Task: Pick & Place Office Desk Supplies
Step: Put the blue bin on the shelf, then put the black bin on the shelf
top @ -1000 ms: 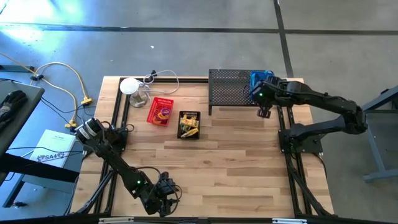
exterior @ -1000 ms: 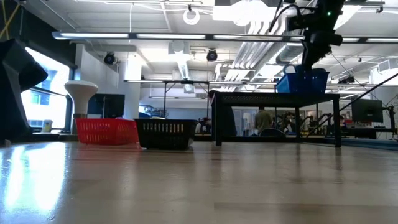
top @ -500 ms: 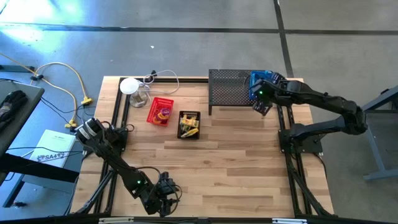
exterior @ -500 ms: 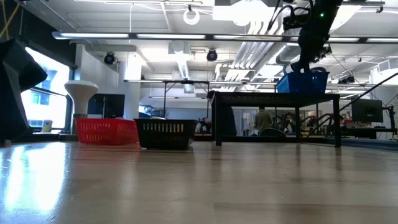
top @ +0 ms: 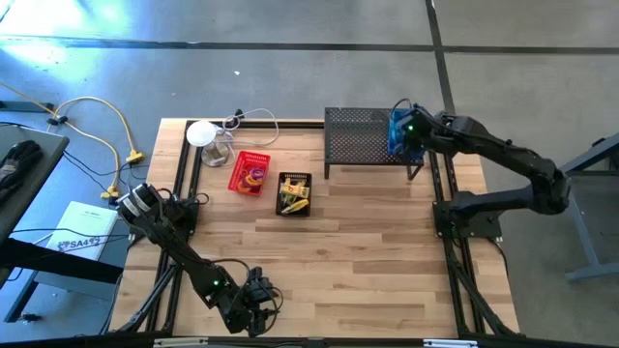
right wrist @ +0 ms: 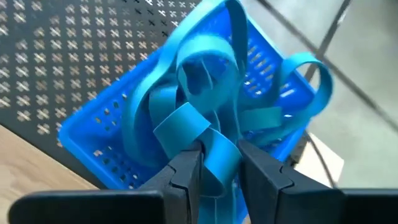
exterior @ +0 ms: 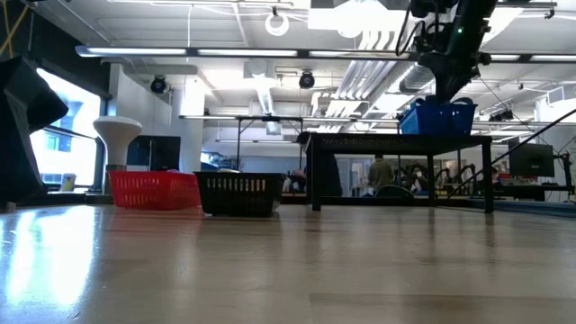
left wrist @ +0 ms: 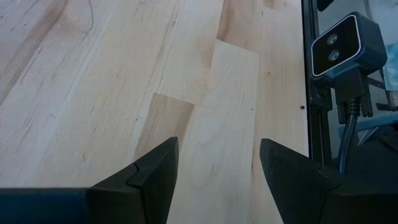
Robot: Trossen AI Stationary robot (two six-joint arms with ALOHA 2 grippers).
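Note:
My right gripper (top: 405, 138) (right wrist: 217, 171) hangs over a blue basket (right wrist: 106, 134) (exterior: 438, 117) that stands on the black mesh shelf (top: 360, 135), at the shelf's right end. It is shut on a blue band. The basket is filled with looped blue bands (right wrist: 205, 68). A red basket (top: 250, 172) holds small coloured rings. Beside it, a black basket (top: 294, 193) holds yellow-and-black pieces. My left gripper (top: 256, 295) (left wrist: 214, 168) waits open above bare wood at the near edge. My right gripper pinches a folded loop of blue band (right wrist: 219, 155) between its two fingers, coming from above and pointing down into the basket. The band sits among the other bands; whether it rests on them I cannot tell.
A white round object with a cable (top: 201, 132) stands at the far left corner. A camera on a post (left wrist: 341, 53) sits by the near edge, close to my left gripper. Bare wood (top: 368, 251) spreads across the table's middle and near half.
My right gripper has moved slightly toward the far edge, staying over the blue basket on the shelf.

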